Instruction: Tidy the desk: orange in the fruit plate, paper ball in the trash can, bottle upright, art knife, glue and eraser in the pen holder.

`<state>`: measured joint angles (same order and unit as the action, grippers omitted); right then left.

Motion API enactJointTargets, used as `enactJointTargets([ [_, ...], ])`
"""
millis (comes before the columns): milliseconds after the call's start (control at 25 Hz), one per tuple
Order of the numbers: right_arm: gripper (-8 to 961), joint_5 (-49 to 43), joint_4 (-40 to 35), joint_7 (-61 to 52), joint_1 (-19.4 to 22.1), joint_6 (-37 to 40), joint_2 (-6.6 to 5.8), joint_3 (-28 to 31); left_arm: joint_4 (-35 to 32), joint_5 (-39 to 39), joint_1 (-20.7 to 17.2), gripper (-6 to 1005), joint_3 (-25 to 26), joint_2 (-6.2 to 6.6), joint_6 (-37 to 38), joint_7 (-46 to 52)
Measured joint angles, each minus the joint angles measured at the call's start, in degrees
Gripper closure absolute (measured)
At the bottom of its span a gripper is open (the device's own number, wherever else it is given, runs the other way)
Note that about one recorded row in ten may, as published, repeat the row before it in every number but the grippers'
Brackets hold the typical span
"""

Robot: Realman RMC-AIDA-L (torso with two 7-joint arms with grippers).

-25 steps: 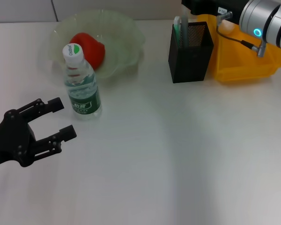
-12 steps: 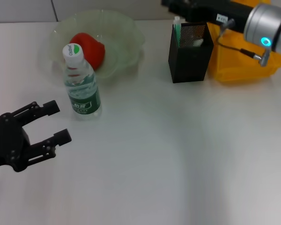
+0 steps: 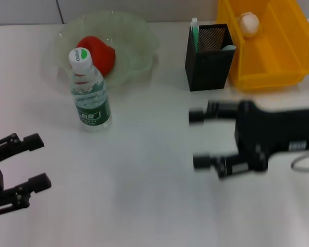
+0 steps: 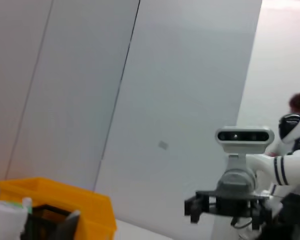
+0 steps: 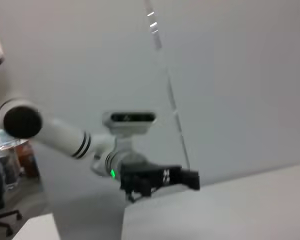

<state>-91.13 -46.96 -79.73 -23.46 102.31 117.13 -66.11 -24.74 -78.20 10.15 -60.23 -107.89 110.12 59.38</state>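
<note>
The orange (image 3: 96, 51) lies in the fruit plate (image 3: 136, 31) at the back left. The bottle (image 3: 90, 92) stands upright in front of the plate. The pen holder (image 3: 209, 54) stands at the back middle, with a green-and-white item (image 3: 194, 28) and a pale item (image 3: 229, 47) sticking out of it. The paper ball (image 3: 248, 23) lies in the trash can (image 3: 278, 56) beside it. The eraser is not in view. My right gripper (image 3: 198, 139) is open and empty, well above the table in front of the pen holder. My left gripper (image 3: 39, 160) is open and empty at the front left.
The left wrist view shows the trash can (image 4: 65, 202) and the pen holder (image 4: 42, 227) from the side against a grey wall. The right wrist view shows a wall and another robot arm farther off.
My right arm has come away from above the trash can and pen holder, forward to the table's middle right. My left gripper has drawn back toward the front left corner.
</note>
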Motion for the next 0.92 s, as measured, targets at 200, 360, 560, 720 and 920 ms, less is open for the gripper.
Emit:
enactJointTargets([
  [200, 113, -2.84, 3.33, 3.49, -0.09, -0.22, 1.83, -0.25, -1.39, -3.52, -0.86, 207, -0.15, 1.13, 1.87, 1.46],
  [360, 113, -2.91, 3.70, 3.87, -0.14, -0.20, 1.94, -0.48, -1.67, -3.90, -0.76, 207, -0.28, 0.99, 1.84, 1.46],
  [560, 113, -2.71, 3.85, 3.87, -0.17, 0.19, 1.97, -0.56, -1.89, -4.96, -0.62, 207, -0.08, 0.64, 1.46, 1.35],
  [720, 113, -2.69, 5.63, 3.92, -1.18, 0.06, 1.96, -0.38, -1.90, -4.97, -0.54, 207, -0.06, 0.50, 1.46, 1.16],
  [920, 113, -2.82, 7.29, 3.93, -2.13, -0.23, 1.96, -0.13, -1.89, -4.96, -0.31, 207, -0.05, 0.45, 1.46, 1.10],
])
